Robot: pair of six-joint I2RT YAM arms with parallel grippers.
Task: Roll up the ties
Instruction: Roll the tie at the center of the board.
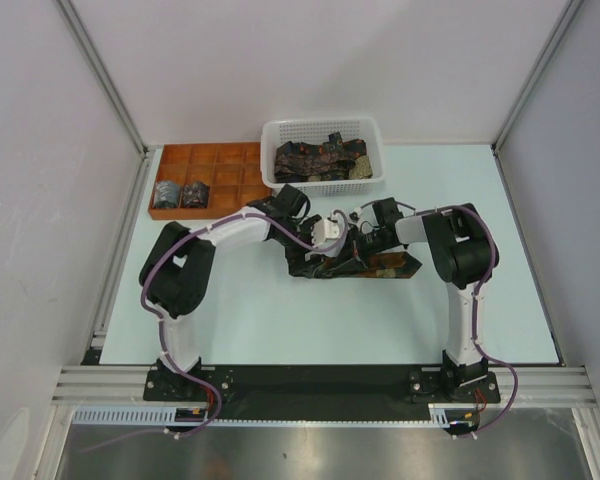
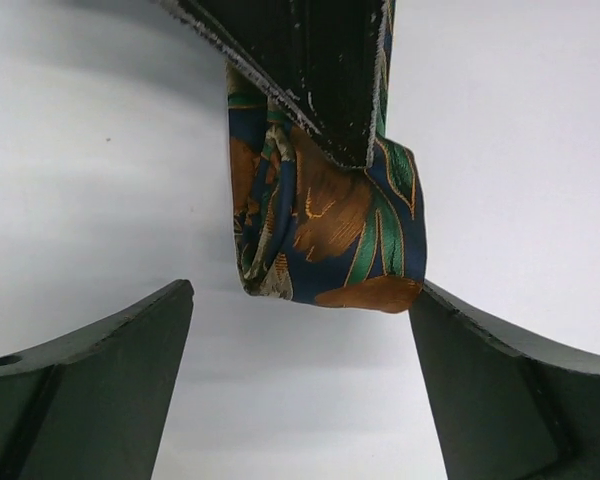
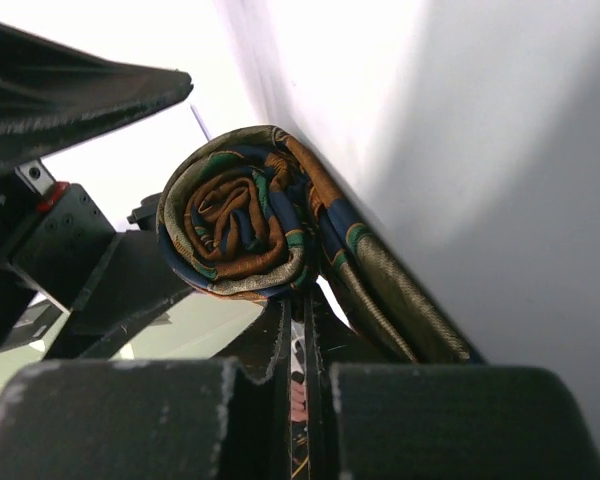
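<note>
Here the right pincer (image 3: 300, 340) pinches the rolled necktie (image 3: 242, 215) at its tips; the left pincer (image 2: 302, 292), spread, flanks it.

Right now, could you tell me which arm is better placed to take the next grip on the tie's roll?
Left: the left gripper, open, straddles the tie roll; the right gripper is shut on it.

No text, label, brand, number or sign can be read in any of the three views. The only markings are on the tie (image 2: 330, 230), and they are a woven leaf pattern in orange, green and gold, not lettering.
</note>
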